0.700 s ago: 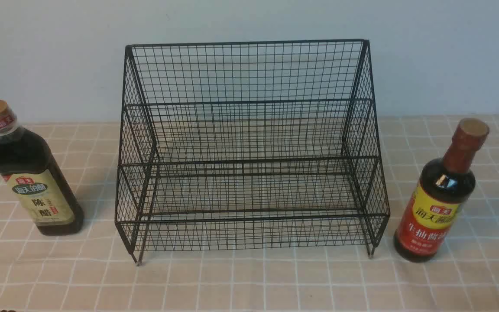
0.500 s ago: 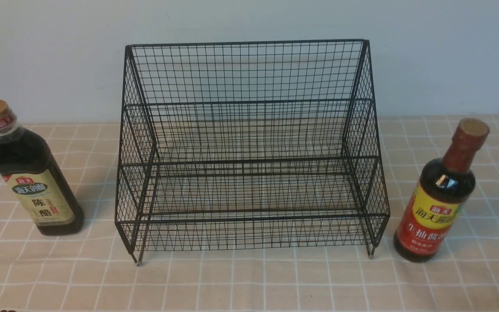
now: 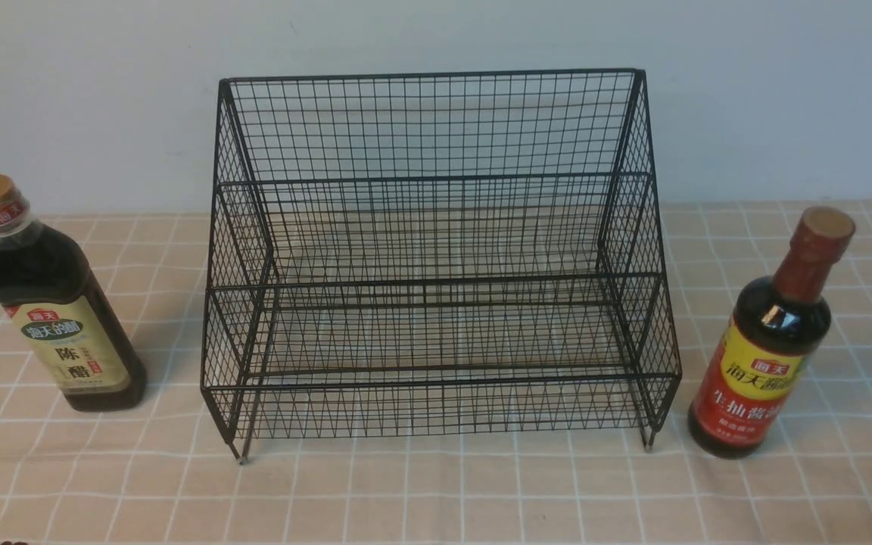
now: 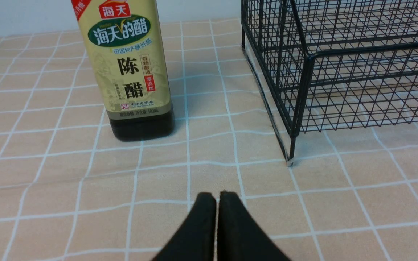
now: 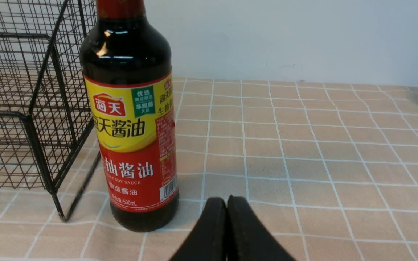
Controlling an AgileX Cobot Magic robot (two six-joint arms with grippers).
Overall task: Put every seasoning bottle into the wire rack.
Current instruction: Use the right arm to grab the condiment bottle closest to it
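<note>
Rack: on the cloth, both bottles outside it.
Gold-cap bottle: upright, left of rack, dark liquid inside.
Red-cap bottle: upright, right of rack, dark liquid inside.
Left gripper: closed, gripping nothing.
Right gripper: closed, gripping nothing.

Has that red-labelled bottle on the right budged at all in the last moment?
No. The red-labelled bottle stands just as far from the right front leg of the wire rack as before, upright.
</note>
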